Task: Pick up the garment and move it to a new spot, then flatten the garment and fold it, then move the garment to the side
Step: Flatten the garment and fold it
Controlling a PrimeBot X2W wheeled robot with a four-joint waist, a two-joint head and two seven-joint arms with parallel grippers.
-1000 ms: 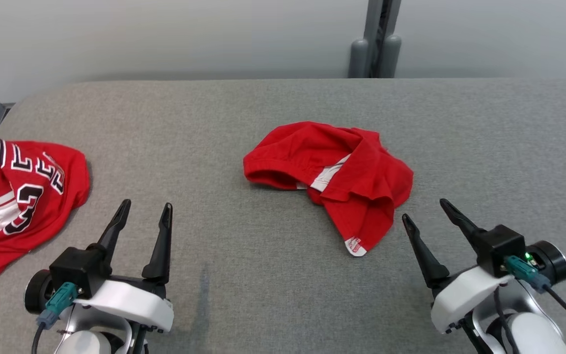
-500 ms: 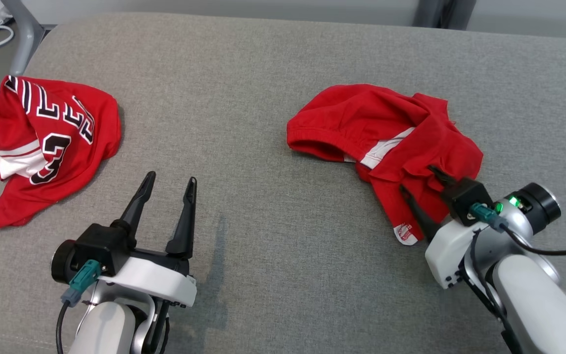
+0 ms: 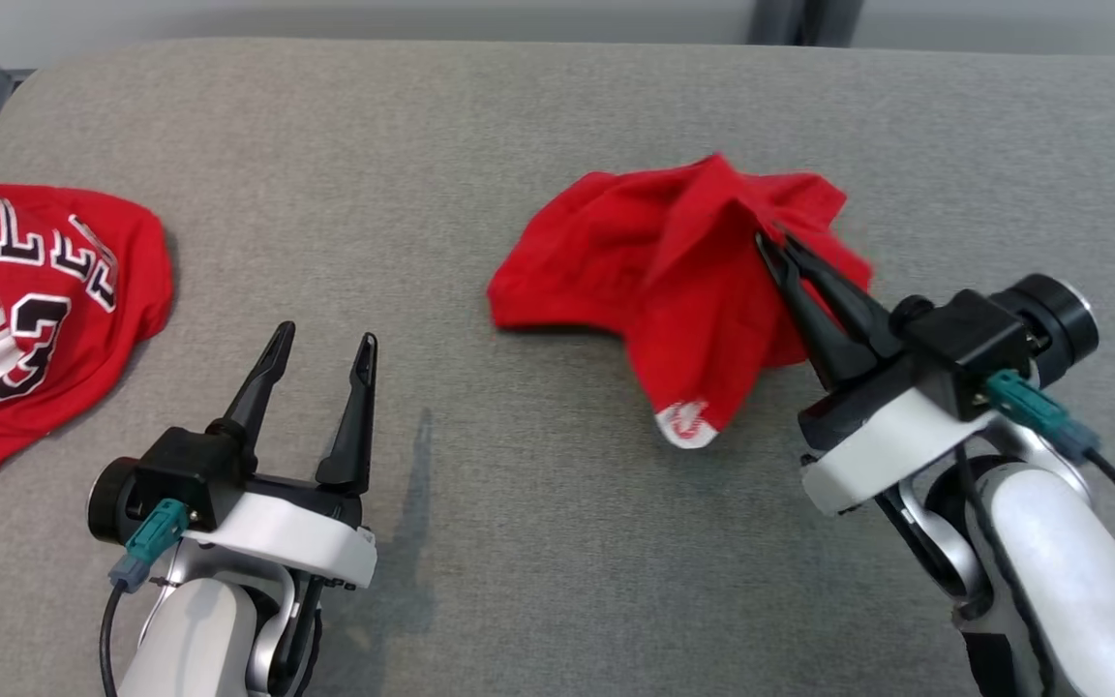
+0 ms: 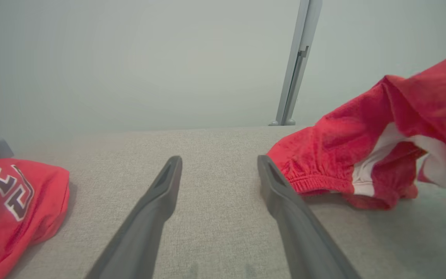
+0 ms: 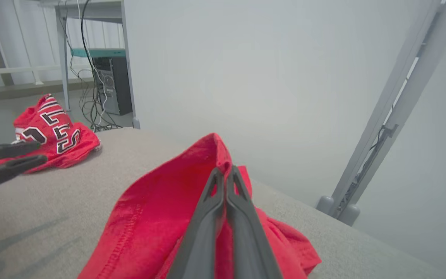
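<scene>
Where the right gripper (image 3: 769, 236) pinches it, the garment (image 3: 635, 266) peaks.

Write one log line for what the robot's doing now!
right gripper: shut on red garment, cloth tented up | left gripper: open, empty | jersey: on table

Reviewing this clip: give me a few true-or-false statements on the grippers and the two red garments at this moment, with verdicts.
1. The right gripper is shut on the shorts. True.
2. The left gripper holds the jersey. False: it is open, holds nothing and is apart from the jersey.
3. The shorts lie flat on the table. False: a fold is pinched up into a peak between the right fingers.
4. The jersey lies at the table's left side. True.
</scene>
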